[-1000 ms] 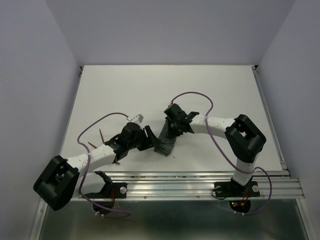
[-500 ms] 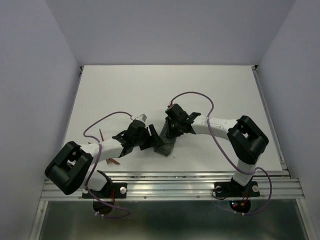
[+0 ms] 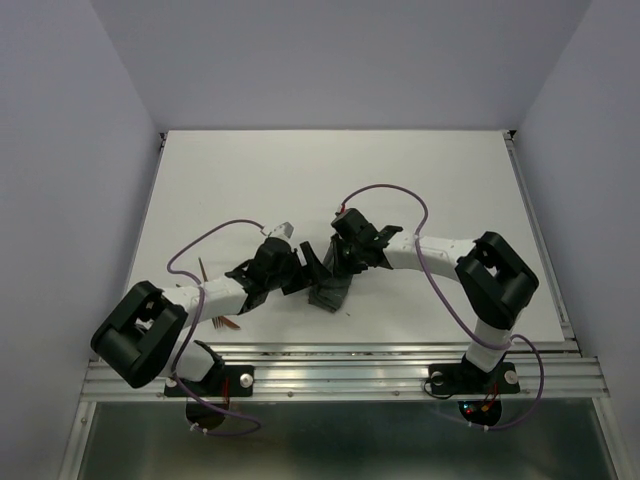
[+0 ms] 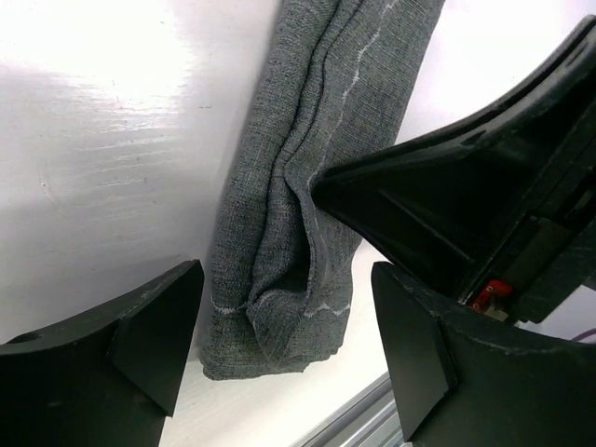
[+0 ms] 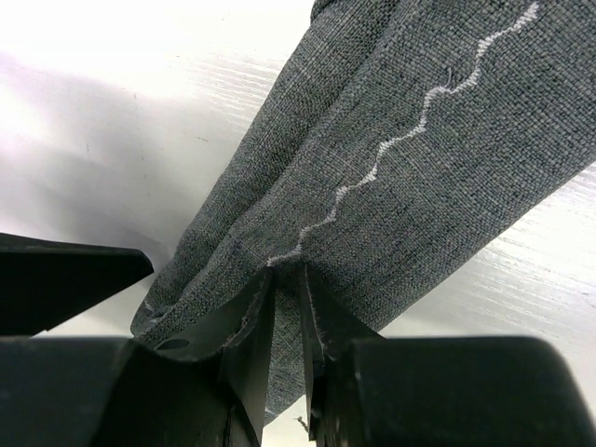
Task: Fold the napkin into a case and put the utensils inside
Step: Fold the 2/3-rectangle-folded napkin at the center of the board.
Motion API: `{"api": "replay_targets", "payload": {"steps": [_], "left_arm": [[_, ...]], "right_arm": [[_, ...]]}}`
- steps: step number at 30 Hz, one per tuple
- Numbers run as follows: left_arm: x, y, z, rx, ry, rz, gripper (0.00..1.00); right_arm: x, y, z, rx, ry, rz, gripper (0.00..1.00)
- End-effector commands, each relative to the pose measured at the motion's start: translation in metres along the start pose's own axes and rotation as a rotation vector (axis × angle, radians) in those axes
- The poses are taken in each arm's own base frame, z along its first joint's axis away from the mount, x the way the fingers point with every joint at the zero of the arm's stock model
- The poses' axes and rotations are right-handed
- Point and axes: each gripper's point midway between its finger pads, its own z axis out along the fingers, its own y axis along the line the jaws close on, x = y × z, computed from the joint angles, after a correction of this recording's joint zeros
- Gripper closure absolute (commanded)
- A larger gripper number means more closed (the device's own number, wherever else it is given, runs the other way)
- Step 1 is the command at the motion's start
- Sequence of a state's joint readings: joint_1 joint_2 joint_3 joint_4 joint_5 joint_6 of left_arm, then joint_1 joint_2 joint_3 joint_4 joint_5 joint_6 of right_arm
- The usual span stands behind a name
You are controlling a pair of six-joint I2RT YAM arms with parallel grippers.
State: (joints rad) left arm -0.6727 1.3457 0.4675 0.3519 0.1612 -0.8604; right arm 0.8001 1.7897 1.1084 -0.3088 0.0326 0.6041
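One white bench [image 3: 300,180]. One grey-green case [image 3: 329,293] lies folded near the middle of the front edge. Two grippers are at it: the right gripper [image 5: 287,296] is clamped on a cloth fold, and the left gripper [image 4: 279,345] has its jaws wide apart, astride the case. Two copper utensils [image 3: 226,323] show towards the front-left corner.

The grey folded cloth case [image 3: 330,293] lies on the white flat table [image 3: 400,180], mid-width and close to the near edge. The black two-finger left gripper [image 3: 308,266] is just to its left, fingers spread either side of its near end. The black two-finger right gripper [image 3: 338,268] pinches a fold at its far part. The thin copper-brown metal utensils [image 3: 224,323] lie well left, beside the left arm.
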Motion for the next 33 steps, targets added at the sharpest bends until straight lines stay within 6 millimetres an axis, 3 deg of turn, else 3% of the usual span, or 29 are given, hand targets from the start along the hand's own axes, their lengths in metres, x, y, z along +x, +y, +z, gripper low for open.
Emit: {"api": "replay_targets", "payload": {"steps": [1,6,7,10,16,20,24,27,30,33], "left_arm": [[-0.016,-0.013,0.004,0.011,-0.05,-0.023,0.21],[-0.007,0.0,0.016,-0.04,-0.013,-0.049,0.4],[-0.004,0.001,0.017,-0.039,0.0,-0.053,0.51],[-0.001,0.002,0.017,-0.035,0.012,-0.055,0.65],[0.008,0.0,0.011,-0.004,0.042,-0.061,0.87],[0.012,0.001,0.009,0.001,0.055,-0.066,1.0],[0.016,0.004,0.009,0.001,0.061,-0.07,1.0],[0.017,0.005,0.007,0.005,0.06,-0.071,1.0],[0.018,0.005,0.005,0.008,0.059,-0.074,1.0],[0.021,0.008,0.002,-0.004,0.053,-0.096,0.99]], "right_arm": [[-0.011,0.012,-0.013,-0.052,-0.049,-0.022,0.77],[-0.01,0.012,-0.013,-0.052,-0.047,-0.02,0.77],[-0.01,0.011,-0.013,-0.051,-0.048,-0.022,0.77],[-0.01,0.011,-0.014,-0.048,-0.049,-0.022,0.77],[-0.012,0.011,-0.013,-0.04,-0.055,-0.011,0.77],[-0.024,0.01,-0.02,-0.018,-0.106,0.027,0.77],[-0.046,-0.002,-0.045,0.043,-0.231,0.08,0.73],[-0.064,-0.03,-0.06,0.115,-0.296,0.153,0.72],[-0.062,-0.05,-0.061,0.146,-0.276,0.19,0.71],[-0.053,-0.07,-0.048,0.179,-0.208,0.209,0.7]]}}
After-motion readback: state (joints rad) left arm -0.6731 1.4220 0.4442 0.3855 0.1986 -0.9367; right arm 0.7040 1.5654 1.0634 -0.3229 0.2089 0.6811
